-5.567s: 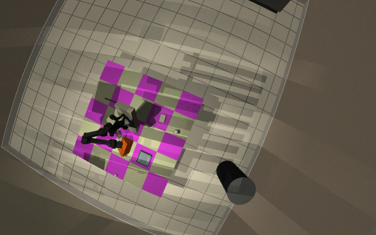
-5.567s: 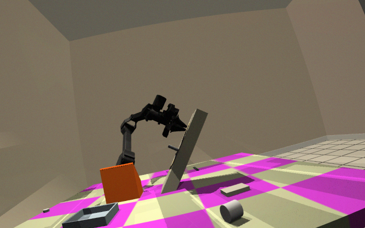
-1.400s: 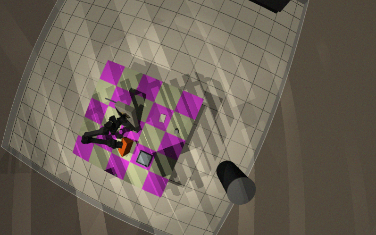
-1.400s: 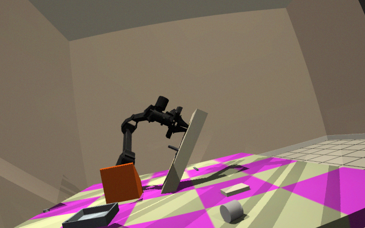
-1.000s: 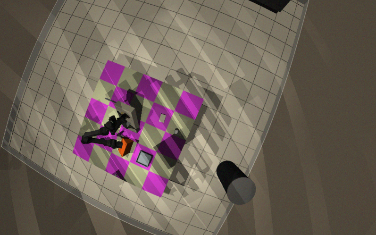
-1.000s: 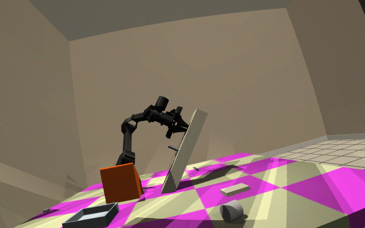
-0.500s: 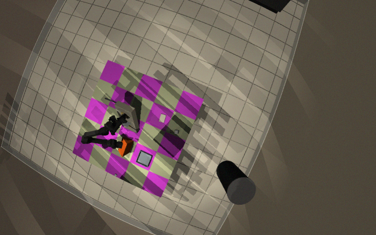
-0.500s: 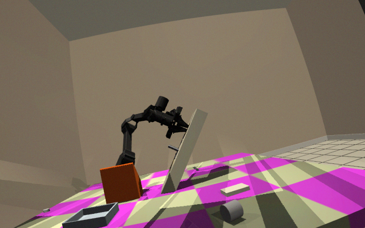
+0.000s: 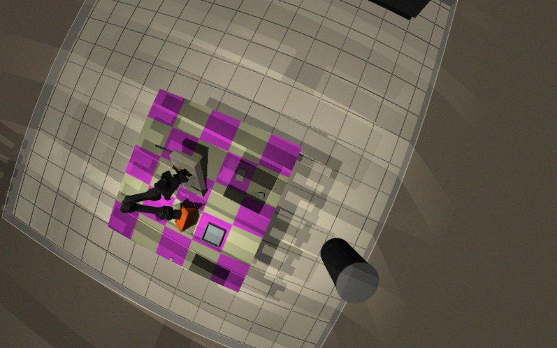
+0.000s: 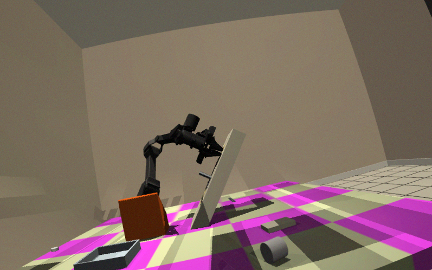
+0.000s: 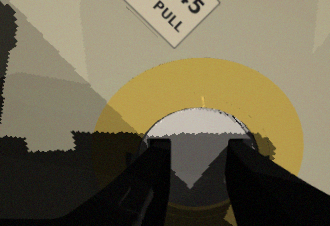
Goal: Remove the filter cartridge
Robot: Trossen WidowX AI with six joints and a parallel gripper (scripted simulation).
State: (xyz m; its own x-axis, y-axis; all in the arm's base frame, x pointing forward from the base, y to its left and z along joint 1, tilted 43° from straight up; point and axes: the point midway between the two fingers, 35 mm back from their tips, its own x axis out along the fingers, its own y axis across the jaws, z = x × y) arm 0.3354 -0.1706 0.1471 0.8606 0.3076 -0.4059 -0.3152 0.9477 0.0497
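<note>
The service panel leans back on the checkered table. In the wrist view a yellow ring surrounds the pale round cartridge, which is in the panel; whether it stands out at all I cannot tell. My gripper is at the panel's face, shut on the cartridge, a fingertip on each side of its middle. The fingertips hide the slots. The grey tray stands empty on the table, away from the gripper.
An orange block stands between the panel and the tray, close to the arm's base. A bar sticks out of the panel below the gripper. A grey cylinder and a beige block lie beyond the panel.
</note>
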